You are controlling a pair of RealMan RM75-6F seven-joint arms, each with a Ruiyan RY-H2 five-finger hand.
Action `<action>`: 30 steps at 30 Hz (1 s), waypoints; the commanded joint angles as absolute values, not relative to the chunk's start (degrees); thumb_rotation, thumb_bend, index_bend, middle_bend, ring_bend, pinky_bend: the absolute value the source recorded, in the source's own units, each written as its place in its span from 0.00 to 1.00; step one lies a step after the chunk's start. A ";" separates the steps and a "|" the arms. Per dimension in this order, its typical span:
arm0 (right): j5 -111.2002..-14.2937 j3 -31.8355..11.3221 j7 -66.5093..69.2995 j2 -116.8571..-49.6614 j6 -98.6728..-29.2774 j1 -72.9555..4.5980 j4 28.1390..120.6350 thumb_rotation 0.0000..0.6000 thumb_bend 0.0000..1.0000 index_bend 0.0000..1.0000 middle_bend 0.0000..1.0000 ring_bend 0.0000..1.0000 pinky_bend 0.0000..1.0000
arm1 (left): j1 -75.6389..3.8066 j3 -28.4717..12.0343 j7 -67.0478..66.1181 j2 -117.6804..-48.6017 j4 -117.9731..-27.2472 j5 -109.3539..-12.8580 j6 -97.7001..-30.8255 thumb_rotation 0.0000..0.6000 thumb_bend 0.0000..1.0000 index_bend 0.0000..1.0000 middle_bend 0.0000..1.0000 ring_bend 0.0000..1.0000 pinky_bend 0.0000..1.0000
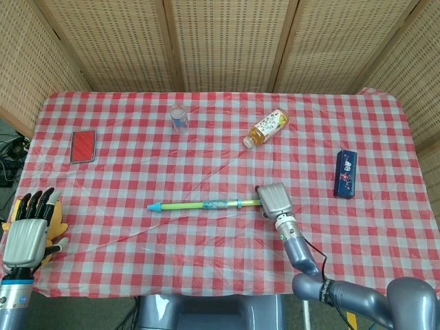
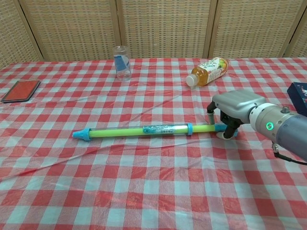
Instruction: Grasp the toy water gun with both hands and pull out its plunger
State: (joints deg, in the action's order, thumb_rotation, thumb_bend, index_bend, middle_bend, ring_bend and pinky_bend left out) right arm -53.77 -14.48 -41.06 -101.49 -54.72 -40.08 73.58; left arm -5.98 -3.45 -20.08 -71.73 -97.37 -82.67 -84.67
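Note:
The toy water gun (image 1: 206,204) lies across the middle of the checked table, its blue tip to the left and its green barrel (image 2: 139,130) running right to a yellow plunger rod (image 2: 204,128). My right hand (image 1: 273,199) is at the plunger end. In the chest view the right hand (image 2: 237,105) is curled down around the rod's blue end piece, thumb on the near side and fingers on the far side, and seems to grip it. My left hand (image 1: 26,234) hovers off the table's near left corner, far from the gun, fingers spread and holding nothing.
A tea bottle (image 1: 267,128) lies on its side behind the gun. A clear cup (image 1: 179,118) stands at the back. A red case (image 1: 83,146) lies far left and a dark blue box (image 1: 345,173) to the right. A yellow toy (image 1: 56,223) sits by the left hand.

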 commanded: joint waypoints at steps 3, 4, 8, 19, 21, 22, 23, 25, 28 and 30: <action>-52.13 -13.73 -41.15 -101.40 -54.06 -40.67 72.64 1.00 0.50 0.57 1.00 0.96 0.68 | -6.19 -3.33 -20.54 -71.98 -97.42 -82.44 -84.30 1.00 0.12 0.01 0.00 0.00 0.00; -51.83 -13.65 -41.11 -101.37 -53.96 -40.75 72.60 1.00 0.50 0.59 1.00 0.96 0.68 | -6.22 -3.32 -20.55 -72.00 -97.44 -82.36 -84.20 1.00 0.12 0.01 0.00 0.00 0.00; -51.29 -13.49 -40.97 -101.00 -54.00 -41.04 72.89 1.00 0.51 0.69 1.00 0.96 0.68 | -6.38 -3.41 -20.43 -71.96 -97.77 -82.13 -84.00 1.00 0.12 0.01 0.00 0.00 0.00; -47.21 -17.61 -44.33 -94.69 -56.98 -43.96 82.76 1.00 0.51 0.83 1.00 0.96 0.68 | -10.71 -7.17 -27.35 -69.31 -105.33 -79.05 -80.54 1.00 0.12 0.07 0.00 0.00 0.00; -45.57 -18.32 -45.79 -93.57 -57.87 -44.76 84.96 1.00 0.51 0.84 1.00 0.96 0.68 | -12.57 -8.48 -30.30 -68.94 -107.31 -77.55 -78.93 1.00 0.12 0.09 0.00 0.00 0.00; -44.94 -18.52 -46.37 -93.14 -58.22 -45.10 85.81 1.00 0.51 0.84 1.00 0.96 0.68 | -13.39 -9.05 -31.37 -68.88 -108.06 -76.79 -78.17 1.00 0.12 0.10 0.00 0.00 0.00; -44.10 -18.68 -47.06 -92.67 -58.66 -45.50 86.78 1.00 0.52 0.84 1.00 0.96 0.68 | -14.34 -9.70 -32.57 -68.85 -108.86 -75.69 -77.32 1.00 0.12 0.11 0.00 0.00 0.00; -43.10 -19.06 -48.06 -92.00 -59.48 -46.22 88.28 1.00 0.52 0.84 1.00 0.96 0.68 | -16.42 -11.09 -34.29 -69.15 -109.86 -73.86 -75.52 1.00 0.12 0.14 0.00 0.00 0.00; -41.70 -19.24 -49.20 -91.32 -60.43 -47.17 89.98 1.00 0.52 0.85 1.00 0.96 0.68 | -19.27 -12.92 -36.37 -69.79 -110.70 -70.73 -73.18 1.00 0.13 0.19 0.00 0.00 0.00; -40.65 -19.30 -50.12 -91.00 -61.04 -48.02 90.97 1.00 0.52 0.85 1.00 0.96 0.68 | -22.42 -14.94 -37.34 -71.51 -110.13 -68.56 -71.13 1.00 0.13 0.21 0.00 0.00 0.00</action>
